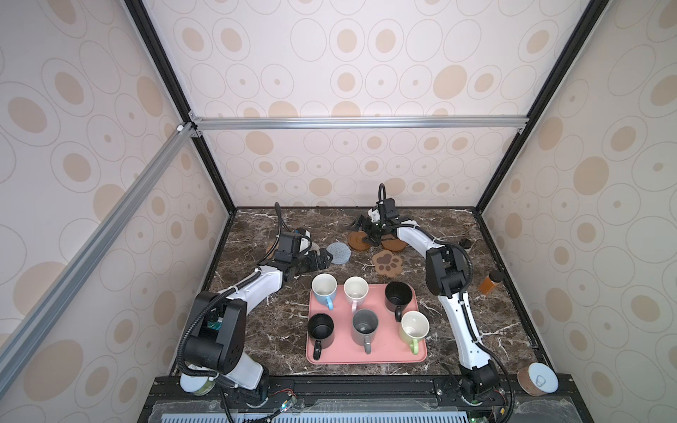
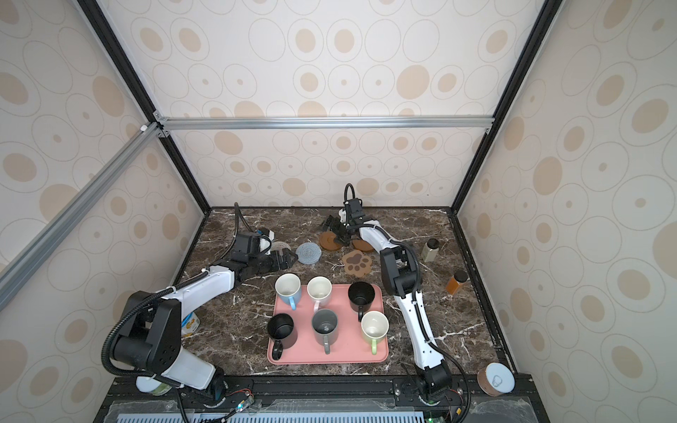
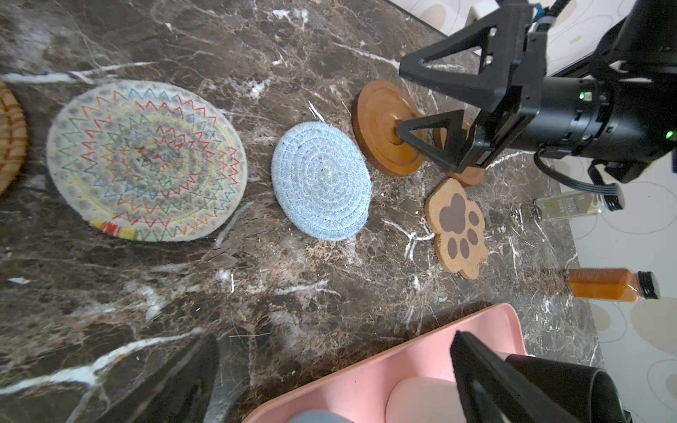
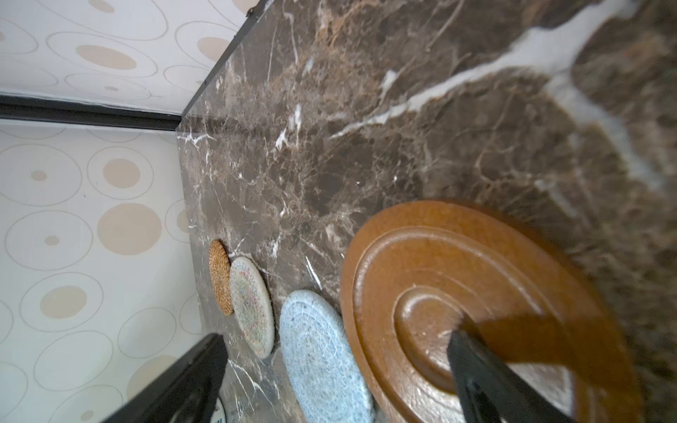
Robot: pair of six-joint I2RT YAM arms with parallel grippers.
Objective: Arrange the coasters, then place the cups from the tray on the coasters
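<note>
Six cups (image 1: 324, 289) fill one tray (image 1: 366, 357), lower centre; six coasters (image 3: 321, 181) lie above; left claw (image 1: 322, 259), right claw (image 1: 366, 231) released.

Six cups (image 1: 364, 326) stand upright in two rows on the pink tray (image 1: 366, 357). Behind the tray six coasters (image 3: 321, 181) lie flat, five round and one paw-shaped.

White shells, black joints and ribbed black cables on left arm (image 1: 260, 285) and right arm (image 1: 456, 318); left gripper (image 1: 328, 258) and right gripper (image 3: 399, 99) black, with triangular open-frame fingers (image 3: 458, 86).
</note>
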